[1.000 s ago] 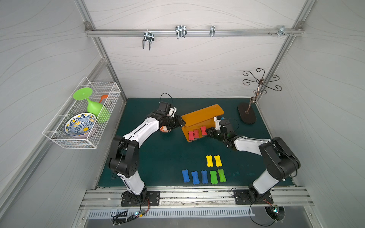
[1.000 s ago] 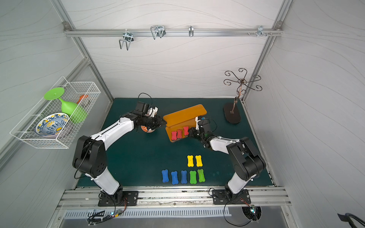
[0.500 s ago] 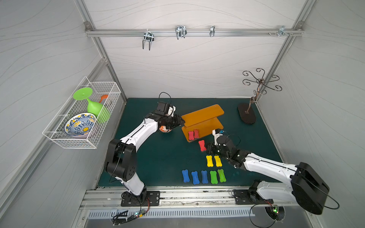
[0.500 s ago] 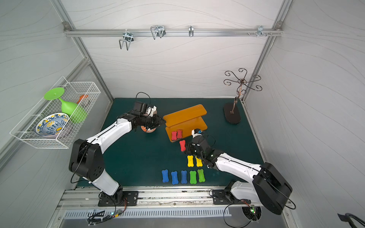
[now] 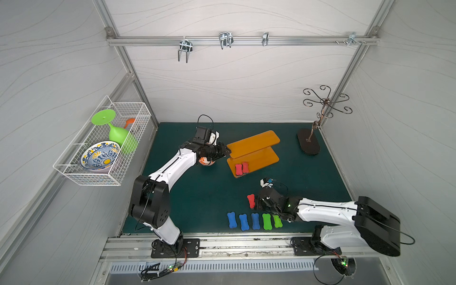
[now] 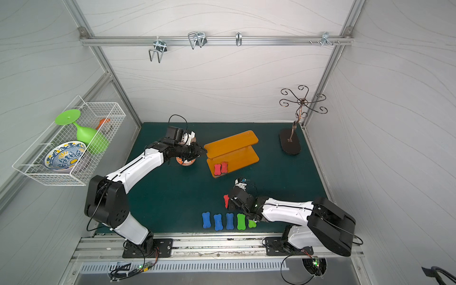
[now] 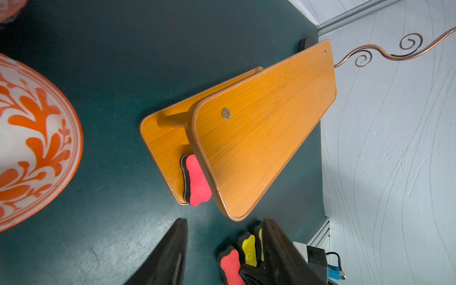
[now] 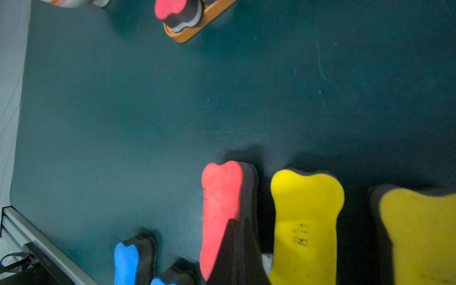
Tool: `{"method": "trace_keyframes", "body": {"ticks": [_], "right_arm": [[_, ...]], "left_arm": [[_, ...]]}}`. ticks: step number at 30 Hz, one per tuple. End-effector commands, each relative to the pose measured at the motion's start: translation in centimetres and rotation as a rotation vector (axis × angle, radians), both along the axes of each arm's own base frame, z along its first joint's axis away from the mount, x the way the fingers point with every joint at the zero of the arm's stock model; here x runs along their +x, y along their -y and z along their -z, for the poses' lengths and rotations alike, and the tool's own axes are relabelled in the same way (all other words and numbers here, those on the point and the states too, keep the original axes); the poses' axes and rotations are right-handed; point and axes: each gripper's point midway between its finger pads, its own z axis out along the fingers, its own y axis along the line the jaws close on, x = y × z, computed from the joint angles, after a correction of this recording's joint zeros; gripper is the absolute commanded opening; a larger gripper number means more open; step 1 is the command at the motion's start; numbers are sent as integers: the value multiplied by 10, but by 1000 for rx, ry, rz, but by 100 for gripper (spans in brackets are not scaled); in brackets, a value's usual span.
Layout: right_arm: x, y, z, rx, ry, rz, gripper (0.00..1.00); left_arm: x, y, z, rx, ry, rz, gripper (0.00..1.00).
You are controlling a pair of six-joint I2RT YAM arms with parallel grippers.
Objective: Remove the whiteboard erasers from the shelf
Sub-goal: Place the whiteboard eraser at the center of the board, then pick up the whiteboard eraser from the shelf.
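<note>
Dark green matting covers the counter (image 5: 197, 197) inside this white-walled booth, and the orange shelf (image 5: 256, 144) stands toward the back. Two red erasers (image 5: 241, 169) lie side by side on the near-left end of its lower board, under the edge of the upper one. Out front, three blue erasers (image 5: 243, 221) and two green erasers (image 5: 266, 221) sit in a row near the counter's edge. Just behind that row the right gripper (image 5: 255, 202) has its fingers (image 8: 234, 234) pinched tight on a lone red eraser (image 5: 251, 201), face up right beside two yellow erasers (image 8: 306, 217); I cannot tell whether it touches the mat. The left gripper (image 5: 223, 154) hangs at the shelf's left end, above an orange-patterned bowl (image 5: 206, 161), its fingers (image 7: 167, 254) spread apart with nothing between them. A wire basket (image 5: 74, 172) hangs on the left wall, and a scrolled metal stand (image 5: 308, 145) is at the back right.
</note>
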Motion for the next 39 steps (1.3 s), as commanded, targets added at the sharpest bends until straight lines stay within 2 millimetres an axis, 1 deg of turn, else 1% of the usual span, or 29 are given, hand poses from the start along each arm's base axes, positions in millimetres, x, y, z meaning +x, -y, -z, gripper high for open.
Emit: {"method": "trace_keyframes", "body": {"ticks": [1,3,11,13,15,17,20,22,25,26,27,29,30,31,33,36,39], "right_arm": [[0,-1,2,-15,-11,12,0],[-2,0,4,-21,-21,10,0],[-7,5,4,-24,-24,8,0],[-8,6,6,-32,-29,3,5],[-7,5,6,-37,-32,3,16],[-8,4,6,-43,-34,-3,24],[-8,4,4,-45,-31,-11,28],[-6,4,-1,-50,-19,-15,32],[1,1,-19,-20,30,-53,44],[5,-4,-26,15,46,-82,49],[12,-10,-32,62,62,-110,50],[27,-16,-42,131,69,-141,51],[37,-20,-50,169,92,-153,51],[44,-23,-55,186,106,-164,51],[65,-27,-68,204,144,-169,51],[97,-27,-78,228,176,-157,51],[126,-25,-77,246,197,-124,49]], "left_arm": [[4,1,-14,-20,49,-1,52],[4,1,-15,-20,50,-1,52],[4,1,-15,-20,51,-1,52],[4,1,-15,-18,49,-4,52],[4,1,-15,-17,51,-4,52],[4,0,-15,-15,52,-6,52],[4,0,-14,-13,50,-6,52],[4,0,-14,-12,52,-5,52],[4,-1,-12,0,53,-4,53],[5,-1,-12,5,55,-3,53],[5,-2,-11,9,53,-2,53],[7,-2,-9,15,49,1,53],[8,-2,-7,19,43,2,53],[9,-2,-5,20,37,2,53],[9,-1,0,22,28,4,53],[11,0,2,12,22,4,51],[12,4,4,-1,10,10,47]]}}
